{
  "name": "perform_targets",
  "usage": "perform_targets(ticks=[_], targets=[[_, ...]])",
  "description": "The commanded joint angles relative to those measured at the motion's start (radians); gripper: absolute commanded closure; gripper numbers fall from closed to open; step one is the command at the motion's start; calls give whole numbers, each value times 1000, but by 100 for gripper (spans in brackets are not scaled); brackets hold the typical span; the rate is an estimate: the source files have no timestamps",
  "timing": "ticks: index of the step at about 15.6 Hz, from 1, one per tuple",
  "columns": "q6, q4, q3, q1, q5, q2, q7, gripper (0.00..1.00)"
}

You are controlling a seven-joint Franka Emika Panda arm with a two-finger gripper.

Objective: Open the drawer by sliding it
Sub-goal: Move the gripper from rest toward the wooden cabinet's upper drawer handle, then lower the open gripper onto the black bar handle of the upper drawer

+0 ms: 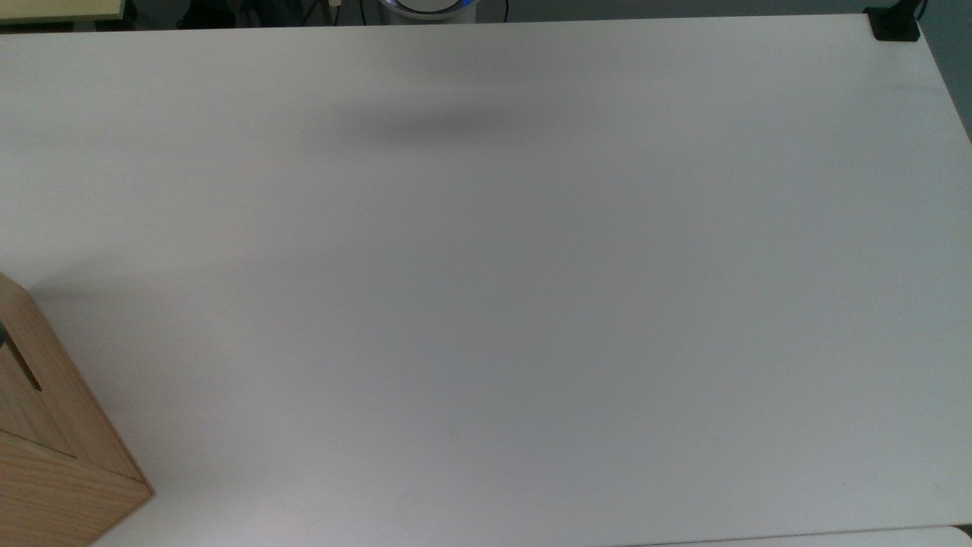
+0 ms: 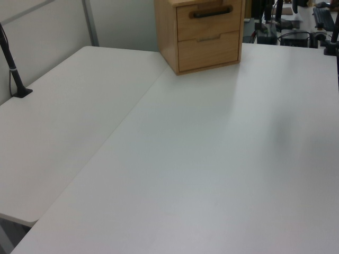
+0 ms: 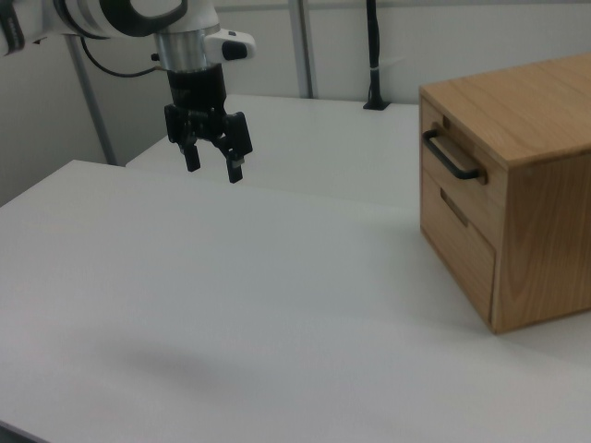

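The drawer (image 3: 462, 198) is the upper one of two in a light wooden cabinet (image 3: 545, 185) at the right view's right. Its black bar handle (image 3: 451, 157) sticks out from the front panel. The front sits flush with the cabinet, shut. My gripper (image 3: 214, 171) hangs open and empty above the white table (image 3: 231, 295), far to the left of the cabinet in the right view, fingers pointing down. In the left view the drawer (image 2: 209, 24) and its handle (image 2: 211, 11) face the camera at the top. A corner of the cabinet (image 1: 68, 456) shows in the top view's lower left.
A lower drawer (image 3: 457, 245) with a notch grip sits under the upper one. A black clamped post (image 3: 374, 55) stands on a second white table behind; the same post (image 2: 13, 69) is at the left view's left. The arm's base (image 1: 429, 7) is at the top view's upper edge.
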Motion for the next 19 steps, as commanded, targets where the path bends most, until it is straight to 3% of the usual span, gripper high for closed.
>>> perform_targets(ticks=[1,4,8,10,15,19], targets=[[-14,-6,-6,10,2,-9,-31,0],[-2,-1,-14,4,-1,-9,-210,0],[292,-3,-17,-22,-58,26,-628,0],[427,-1,-17,-36,-101,78,-744,0],[809,2,-56,-59,-147,209,-753,1],[1085,3,-78,-110,-191,290,-755,10]])
